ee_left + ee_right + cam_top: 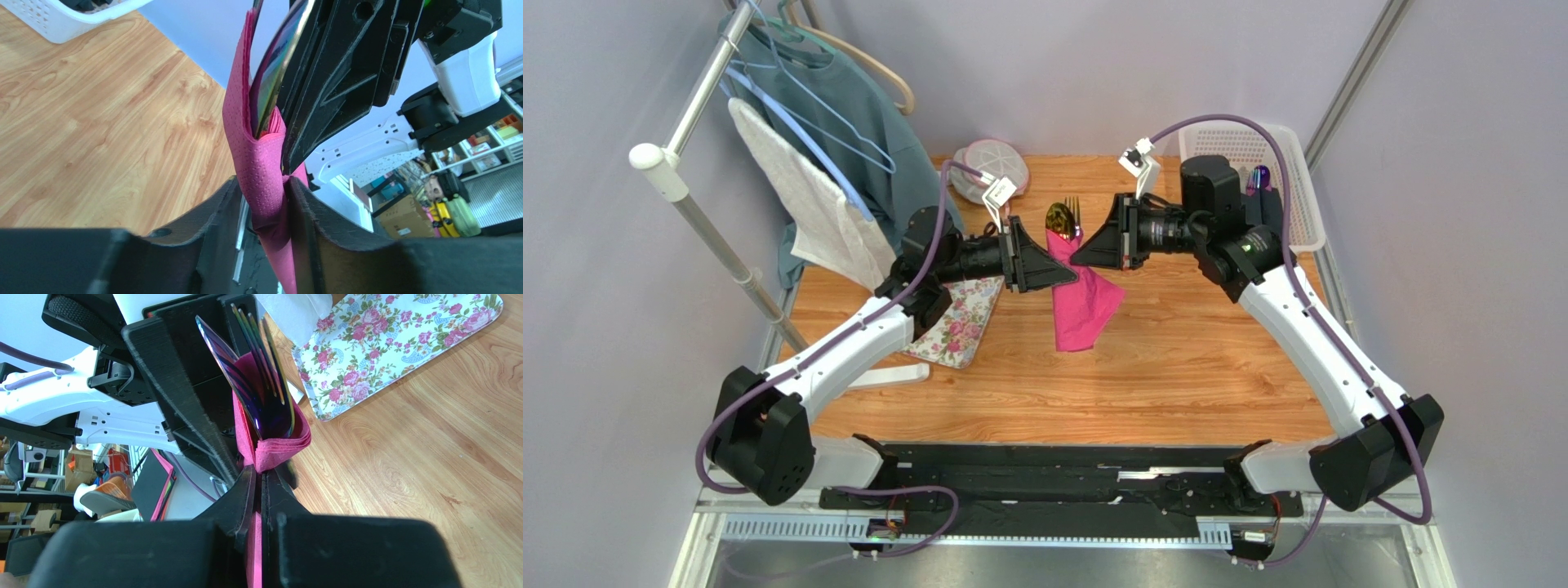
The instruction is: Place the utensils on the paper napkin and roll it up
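Observation:
The magenta paper napkin hangs in the air above the table's middle, folded round the gold utensils, whose heads stick out at the far end. In the right wrist view the fork and the spoon stand up out of the napkin's fold. My left gripper pinches the rolled napkin from the left, both fingers touching it. My right gripper is shut flat on a thin edge of the napkin from the right. The two grippers meet tip to tip.
A floral-print cloth lies on the wooden table under my left arm. At the back right stands a white basket. A clothes rack with a white towel and hangers rises at the left. A white round object sits at the back.

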Robot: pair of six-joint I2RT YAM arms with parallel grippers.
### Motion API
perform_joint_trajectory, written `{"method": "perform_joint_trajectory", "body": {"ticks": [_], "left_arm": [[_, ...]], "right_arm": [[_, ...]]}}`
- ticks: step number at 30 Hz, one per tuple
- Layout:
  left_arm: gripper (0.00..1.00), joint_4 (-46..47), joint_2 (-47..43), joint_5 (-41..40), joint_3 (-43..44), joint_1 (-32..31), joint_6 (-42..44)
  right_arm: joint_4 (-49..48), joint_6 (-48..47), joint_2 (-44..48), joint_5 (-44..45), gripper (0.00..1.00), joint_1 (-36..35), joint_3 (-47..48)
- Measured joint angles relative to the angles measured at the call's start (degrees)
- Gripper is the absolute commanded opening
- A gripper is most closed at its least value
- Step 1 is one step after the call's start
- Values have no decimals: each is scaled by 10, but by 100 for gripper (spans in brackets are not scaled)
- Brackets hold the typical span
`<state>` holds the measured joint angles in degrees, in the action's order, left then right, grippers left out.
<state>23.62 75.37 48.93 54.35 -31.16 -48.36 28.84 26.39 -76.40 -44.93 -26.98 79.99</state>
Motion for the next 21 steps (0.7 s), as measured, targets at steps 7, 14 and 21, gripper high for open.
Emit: {"method": "perform_joint_trajectory", "body": {"ticks": [7, 14, 21], "left_arm": [[0, 35, 2, 1, -7, -1, -31], [0, 58, 2, 2, -26, 10, -45], [0, 59, 0, 7, -30, 37, -50]], "right_arm": [[-5, 3, 0, 3, 7, 0, 0], [-8, 10, 2, -9, 57, 7, 0], [10, -17, 29, -30, 71, 49, 0]]}}
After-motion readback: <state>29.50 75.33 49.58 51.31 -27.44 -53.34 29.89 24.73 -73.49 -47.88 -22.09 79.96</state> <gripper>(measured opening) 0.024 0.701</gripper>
